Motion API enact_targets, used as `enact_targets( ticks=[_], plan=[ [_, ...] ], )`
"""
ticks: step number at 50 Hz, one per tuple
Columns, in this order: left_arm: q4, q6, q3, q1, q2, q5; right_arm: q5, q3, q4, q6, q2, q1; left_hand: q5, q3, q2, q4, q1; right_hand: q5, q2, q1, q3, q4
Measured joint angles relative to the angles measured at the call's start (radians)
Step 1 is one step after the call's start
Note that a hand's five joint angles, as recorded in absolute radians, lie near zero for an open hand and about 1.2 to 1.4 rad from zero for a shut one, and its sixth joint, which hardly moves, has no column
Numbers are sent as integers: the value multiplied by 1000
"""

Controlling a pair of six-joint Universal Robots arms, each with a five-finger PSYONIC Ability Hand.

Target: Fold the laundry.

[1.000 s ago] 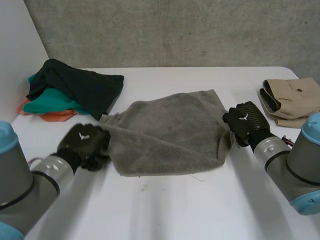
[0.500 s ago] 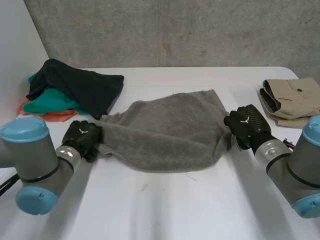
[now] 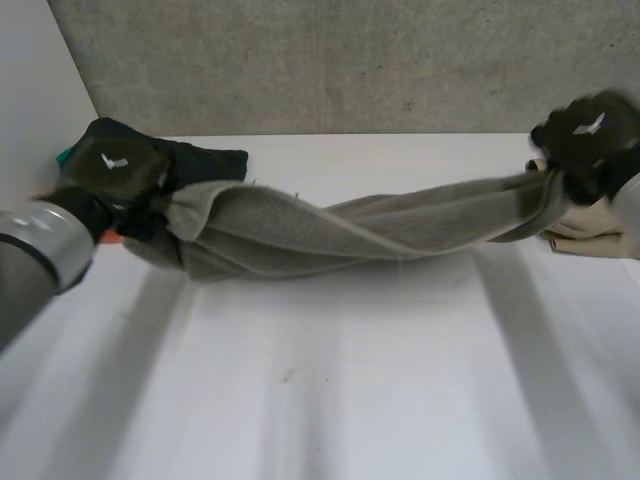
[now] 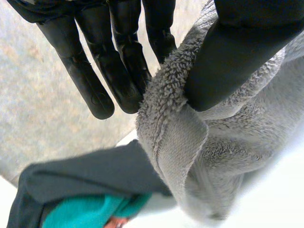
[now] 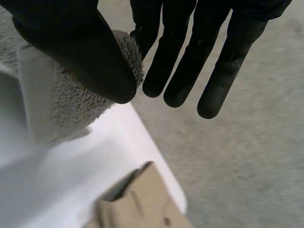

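Hanging between the two hands, the grey towel [image 3: 330, 235] runs as a twisted, sagging band across the far half of the white table [image 3: 330, 400], from near the far left corner to the right edge. The left hand [image 3: 118, 172] has the towel's left end, where the cloth bunches into a thick wad below the palm. In the left wrist view the thumb [image 4: 237, 52] presses the towel's hemmed edge against the straight fingers [image 4: 90, 71], so this hand is clamped on the cloth. Just behind it, at the far left corner, lies a pile of clothes: a dark garment [image 3: 205, 160] on top, a teal garment [image 4: 76, 213] under it, and a bit of orange cloth [image 4: 116, 222] at the bottom. The right hand [image 3: 585, 135] is raised above the right edge and has the towel's other end, drawn to a narrow tip. In the right wrist view the thumb [image 5: 80, 52] pinches a corner of the towel against the nearest finger, while the other fingers [image 5: 223, 71] stand straight and slightly apart. Below this hand, at the right edge, rests a folded tan garment [image 3: 590, 220]. Whether the lowest part of the sagging towel touches the table I cannot tell.
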Motion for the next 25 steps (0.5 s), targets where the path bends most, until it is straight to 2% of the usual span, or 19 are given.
enact_targets(
  ticks=[3, 8, 12, 18, 22, 25],
  plan=[
    [-170, -37, 74, 23, 62, 51, -1, -80, 131, -34, -52, -27, 0, 0, 1, 0, 0, 1, 0, 1, 0, 0],
    [-442, -64, 201, 76, 62, 97, -14, -145, 318, -139, -85, -71, 0, 0, 1, 0, 0, 1, 0, 0, 0, 0],
    [-562, -67, 245, 102, -6, 115, -22, -129, 390, -238, -65, -87, 0, 0, 1, 0, 0, 1, 0, 5, 0, 0],
    [-543, -58, 241, 88, -170, 104, 3, -61, 345, -303, 36, -59, 0, 1, 1, 0, 0, 1, 0, 5, 0, 0],
    [-472, -53, 262, 63, -293, 62, 40, -36, 261, -288, 116, -31, 0, 1, 2, 0, 0, 1, 0, 5, 0, 0],
    [-383, -53, 330, 36, -397, -3, 96, -41, 143, -265, 204, -4, 0, 1, 2, 0, 0, 1, 0, 15, 0, 0]
  ],
)
